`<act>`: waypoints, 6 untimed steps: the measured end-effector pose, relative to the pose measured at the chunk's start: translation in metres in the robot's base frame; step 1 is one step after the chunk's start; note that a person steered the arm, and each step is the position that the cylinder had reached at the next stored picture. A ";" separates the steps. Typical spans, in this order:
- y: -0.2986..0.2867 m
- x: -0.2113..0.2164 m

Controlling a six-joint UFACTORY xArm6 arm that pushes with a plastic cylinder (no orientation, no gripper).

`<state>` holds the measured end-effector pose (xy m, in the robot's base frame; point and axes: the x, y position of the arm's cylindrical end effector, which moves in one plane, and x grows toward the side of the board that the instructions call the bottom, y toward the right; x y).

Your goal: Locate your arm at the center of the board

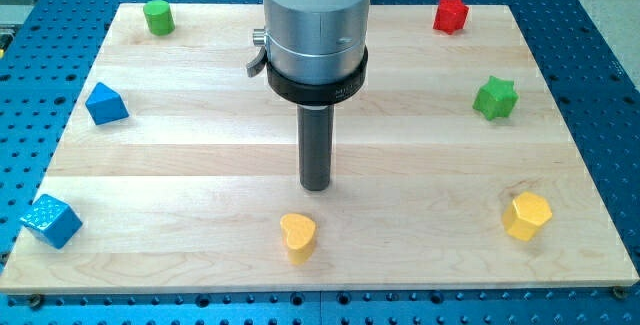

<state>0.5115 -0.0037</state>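
Tip: my tip (316, 186), lower end of a straight dark rod, rests on the pale wooden board (200, 165) about mid-board, touching no block.
End effector: bare rod, no jaws, so nothing to clench or release; it's grasping nothing.
Task's thing: board centre, approx. where I'm parked; I judge the job near done.
Risk 1: drift toward view's bottom would nudge the yellow heart-shaped block (297, 236), the nearest one.
Risk 2: overshoot sideways is less worrying; green star-shaped block (495, 98), yellow hexagonal block (527, 215), blue triangular block (105, 103) sit well apart.
Containers: none in shot, nothing held in anything.
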 end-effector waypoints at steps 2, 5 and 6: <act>0.001 0.007; -0.025 -0.098; -0.025 -0.104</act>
